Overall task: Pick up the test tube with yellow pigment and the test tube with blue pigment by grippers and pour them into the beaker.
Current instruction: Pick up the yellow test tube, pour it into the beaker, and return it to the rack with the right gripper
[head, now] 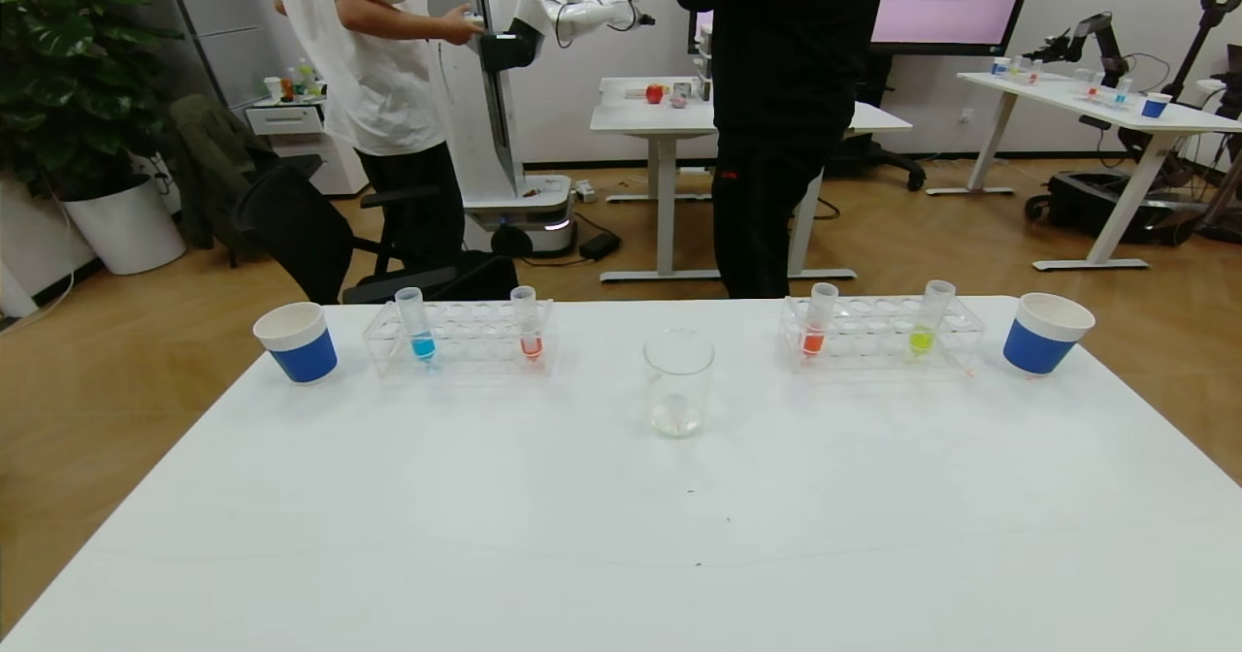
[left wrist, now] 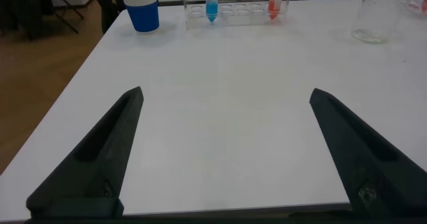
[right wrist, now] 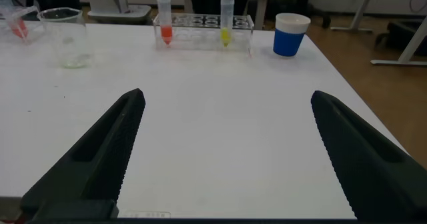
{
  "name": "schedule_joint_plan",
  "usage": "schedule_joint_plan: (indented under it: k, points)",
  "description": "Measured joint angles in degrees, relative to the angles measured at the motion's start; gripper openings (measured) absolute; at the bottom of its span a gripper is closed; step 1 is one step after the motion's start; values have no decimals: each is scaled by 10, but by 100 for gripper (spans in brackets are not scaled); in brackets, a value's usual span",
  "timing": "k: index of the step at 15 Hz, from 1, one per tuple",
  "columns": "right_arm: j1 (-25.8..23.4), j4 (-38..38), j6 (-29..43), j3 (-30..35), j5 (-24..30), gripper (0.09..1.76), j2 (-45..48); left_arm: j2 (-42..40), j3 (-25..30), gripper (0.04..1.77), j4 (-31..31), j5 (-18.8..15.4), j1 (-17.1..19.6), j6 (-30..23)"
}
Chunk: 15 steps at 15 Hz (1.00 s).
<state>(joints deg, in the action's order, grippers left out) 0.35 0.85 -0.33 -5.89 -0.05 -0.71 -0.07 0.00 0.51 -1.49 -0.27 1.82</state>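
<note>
The test tube with blue pigment (head: 420, 325) (left wrist: 211, 1) stands upright in the clear rack (head: 461, 342) at the table's far left. Upright in the clear rack (head: 878, 335) at the far right stands the test tube with yellow pigment (head: 927, 321) (right wrist: 226, 24). The empty glass beaker (head: 678, 383) (left wrist: 377, 14) (right wrist: 65, 37) stands between the racks, a little nearer me. Neither arm shows in the head view. My left gripper (left wrist: 227, 99) is open over bare table near the front edge, far short of the blue tube. My right gripper (right wrist: 227, 99) is likewise open and empty, far short of the yellow tube.
Each rack also holds an orange-red tube (head: 527, 325) (head: 817, 321). A blue-and-white paper cup (head: 298, 342) stands left of the left rack, another (head: 1043, 333) right of the right rack. Two people stand beyond the table's far edge.
</note>
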Motion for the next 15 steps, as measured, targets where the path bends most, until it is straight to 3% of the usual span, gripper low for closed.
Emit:
schedule_joint_plan:
  k: [3, 6, 15]
  points:
    - [-2, 23, 3, -52, -3, 174, -52, 0, 0, 174, 0, 0, 0, 0]
    - [0, 115, 3, -108, -3, 174, -177, 0, 0, 174, 0, 0, 0, 0]
    - [0, 520, 9, -174, 2, 174, -679, 0, 0, 174, 0, 0, 0, 0]
